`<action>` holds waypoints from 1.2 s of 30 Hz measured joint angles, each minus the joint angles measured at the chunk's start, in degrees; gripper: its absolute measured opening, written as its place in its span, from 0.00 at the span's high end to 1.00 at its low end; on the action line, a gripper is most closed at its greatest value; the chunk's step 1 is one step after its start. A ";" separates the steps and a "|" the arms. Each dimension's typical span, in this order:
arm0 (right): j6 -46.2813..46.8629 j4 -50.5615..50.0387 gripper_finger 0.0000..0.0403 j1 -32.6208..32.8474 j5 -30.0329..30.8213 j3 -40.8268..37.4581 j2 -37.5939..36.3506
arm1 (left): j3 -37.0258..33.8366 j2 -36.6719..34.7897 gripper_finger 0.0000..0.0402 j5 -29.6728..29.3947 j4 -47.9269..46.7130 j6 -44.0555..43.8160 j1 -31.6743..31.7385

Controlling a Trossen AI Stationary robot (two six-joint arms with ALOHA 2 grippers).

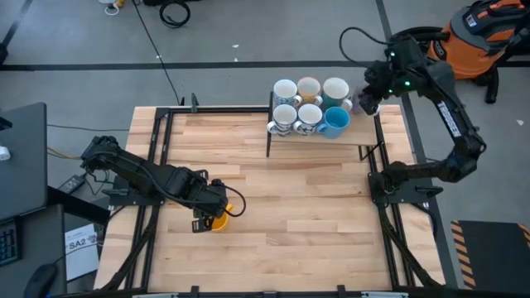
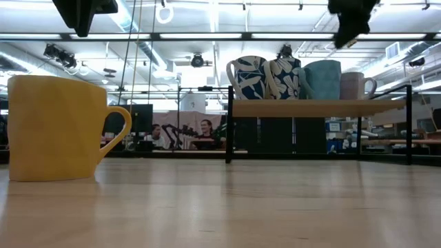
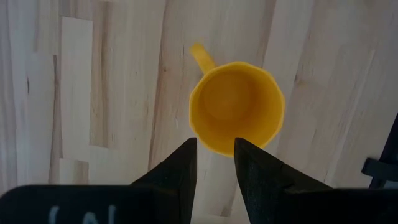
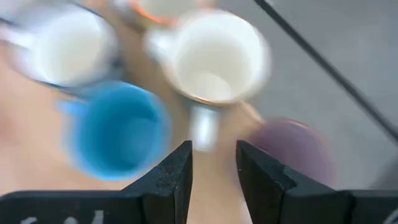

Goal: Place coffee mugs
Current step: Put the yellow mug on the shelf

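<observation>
yellow mug [image 3: 237, 107]: upright on the tabletop [image 1: 306, 215], mouth up, standing alone, well apart from the shelf [image 1: 319, 136] at the tabletop's far edge. its handle [image 3: 201, 58] points away from my left gripper [image 3: 215, 163], on the side of the cup opposite my jaws. my left gripper hangs directly above the mug, looking straight down; the cup's near rim lies just ahead of my fingertips [image 3: 186, 149]. the left jaws stand partly apart with only bare wood showing between them, holding nothing. the gap looks narrower than the cup, so i judge a grasp would have to pinch one wall, one fingertip inside the rim and one outside, not span the body. that is the relation the next move turns on: cup just forward of the jaws, handle on the far side, clear of the closing line.

shelf: seven mugs stand on it in two rows, among them a blue mug [image 1: 335, 122] at the right end of the near row and a white mug [image 4: 214, 53] behind it. a purple mug [image 4: 292, 146] shows blurred beside the white one in the right wrist view.

right gripper [image 4: 214, 162]: above the right end of the shelf, over the blue and white mugs; jaws partly apart, holding nothing.

nearer arm: the left, by far; the right is across the tabletop from the yellow mug. by my estimate, this cup has yet to be carried to the shelf.
</observation>
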 joint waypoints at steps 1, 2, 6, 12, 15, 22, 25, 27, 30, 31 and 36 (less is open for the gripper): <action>1.01 0.10 0.68 0.16 -3.32 0.00 -0.85 | 0.00 0.00 0.72 0.00 0.00 0.16 0.00; 2.11 0.23 0.68 0.54 -6.61 0.00 -1.61 | 0.00 0.00 0.72 0.00 0.00 0.36 0.00; 7.10 0.31 0.68 4.34 -13.93 0.00 -4.39 | 0.00 0.00 0.72 0.00 0.01 -0.06 0.00; 13.24 0.31 0.68 13.81 -11.43 0.00 -7.21 | 0.00 0.02 0.72 0.00 3.93 -0.09 0.00; 16.05 2.21 0.68 18.68 -10.29 -1.47 -8.59 | 0.00 0.11 0.72 0.00 7.21 -1.92 -0.02; 23.41 14.94 0.68 31.69 -9.95 -12.67 -12.09 | 0.02 0.11 0.72 -0.01 4.54 -16.10 -0.43; 25.42 20.69 0.68 36.90 -9.39 -16.92 -13.05 | -0.03 0.11 0.72 -0.02 0.40 -22.42 -1.54; 26.75 23.72 0.68 40.15 -7.43 -18.85 -13.37 | -0.90 0.11 0.72 0.23 -0.73 -27.54 -2.42; 28.09 26.61 0.68 44.59 -3.26 -20.56 -13.41 | -2.54 0.13 0.72 1.36 -0.75 -36.05 -4.26; 28.26 27.41 0.68 46.01 -1.67 -20.83 -13.28 | -3.06 0.13 0.72 1.98 -0.72 -38.90 -4.92; 27.74 34.35 0.68 52.30 3.96 -23.76 -12.25 | -5.90 0.13 0.72 3.32 0.53 -52.36 -8.25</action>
